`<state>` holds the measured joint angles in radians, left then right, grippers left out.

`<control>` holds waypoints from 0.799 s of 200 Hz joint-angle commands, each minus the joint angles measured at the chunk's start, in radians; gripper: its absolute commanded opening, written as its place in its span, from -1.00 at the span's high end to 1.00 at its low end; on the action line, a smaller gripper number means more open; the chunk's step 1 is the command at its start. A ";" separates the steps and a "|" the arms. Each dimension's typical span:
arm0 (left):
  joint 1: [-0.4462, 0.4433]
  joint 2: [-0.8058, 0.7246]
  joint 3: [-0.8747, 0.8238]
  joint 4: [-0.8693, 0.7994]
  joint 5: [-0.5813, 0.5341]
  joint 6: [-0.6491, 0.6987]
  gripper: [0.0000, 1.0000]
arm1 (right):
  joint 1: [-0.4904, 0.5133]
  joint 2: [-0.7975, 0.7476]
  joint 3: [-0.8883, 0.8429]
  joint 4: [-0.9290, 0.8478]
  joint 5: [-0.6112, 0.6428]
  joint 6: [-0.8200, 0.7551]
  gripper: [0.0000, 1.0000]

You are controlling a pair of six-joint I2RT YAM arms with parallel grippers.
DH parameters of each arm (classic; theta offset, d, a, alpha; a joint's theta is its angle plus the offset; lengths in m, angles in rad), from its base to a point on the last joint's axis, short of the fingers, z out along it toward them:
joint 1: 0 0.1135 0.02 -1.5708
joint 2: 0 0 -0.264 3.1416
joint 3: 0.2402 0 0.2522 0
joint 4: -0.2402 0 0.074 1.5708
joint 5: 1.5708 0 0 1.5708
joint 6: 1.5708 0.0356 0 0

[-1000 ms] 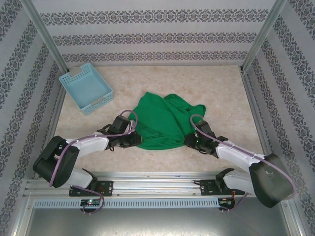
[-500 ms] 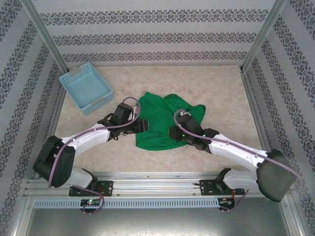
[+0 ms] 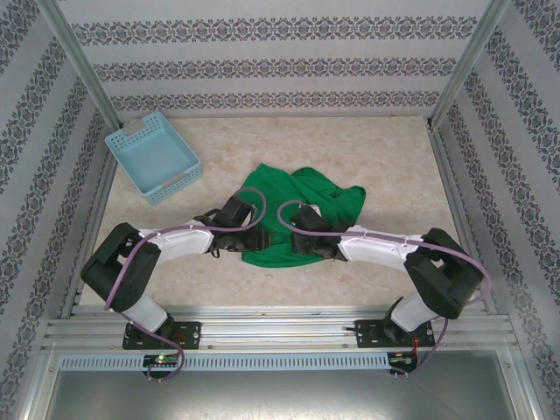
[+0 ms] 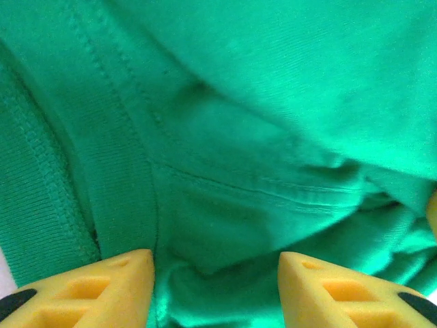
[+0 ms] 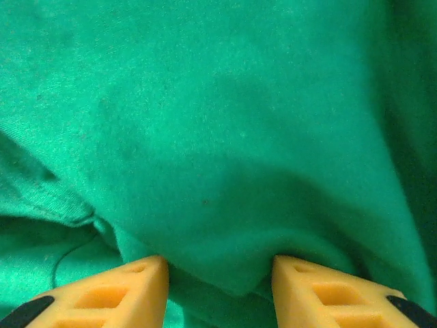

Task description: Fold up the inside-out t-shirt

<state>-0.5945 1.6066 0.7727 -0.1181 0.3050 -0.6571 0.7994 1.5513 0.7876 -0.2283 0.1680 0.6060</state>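
Note:
The inside-out t-shirt (image 3: 297, 197), plain bright green, lies crumpled on the middle of the table. My left gripper (image 3: 252, 237) rests on its near left edge and my right gripper (image 3: 296, 244) on its near middle, close together. In the left wrist view the yellow fingers (image 4: 116, 287) stand apart over a stitched seam of the t-shirt (image 4: 225, 171); the left gripper (image 4: 215, 290) is open. In the right wrist view a fold of the t-shirt (image 5: 225, 157) bulges between the spread fingers (image 5: 123, 290); the right gripper (image 5: 218, 290) is open.
A light blue lattice basket (image 3: 153, 156) stands at the back left of the beige table (image 3: 394, 166). Patterned walls and metal posts close in three sides. The arms' bases sit on a rail (image 3: 280, 328) at the near edge.
Both grippers have swung inward from the shirt's near corners toward its middle. The shirt's near part has kept about the same width and shape. The left jaws have widened.

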 commanded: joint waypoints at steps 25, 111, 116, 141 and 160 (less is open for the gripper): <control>-0.007 0.042 0.017 -0.056 -0.070 -0.039 -0.02 | 0.014 0.031 0.078 -0.053 0.048 -0.045 0.58; -0.008 0.030 0.048 -0.179 -0.233 -0.033 0.02 | -0.042 -0.249 0.052 -0.099 -0.110 0.013 1.00; -0.009 0.021 0.049 -0.180 -0.238 -0.030 0.03 | -0.053 -0.261 0.044 -0.087 -0.137 0.027 1.00; -0.070 -0.072 0.046 -0.167 -0.314 0.016 0.04 | -0.102 -0.295 0.015 -0.027 -0.233 0.077 1.00; -0.144 -0.177 0.034 -0.122 -0.378 0.066 -0.02 | -0.114 -0.306 0.015 0.001 -0.268 0.101 1.00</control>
<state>-0.6533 1.5604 0.8211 -0.2272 0.0532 -0.6662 0.7021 1.2690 0.8215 -0.2794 -0.0109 0.6491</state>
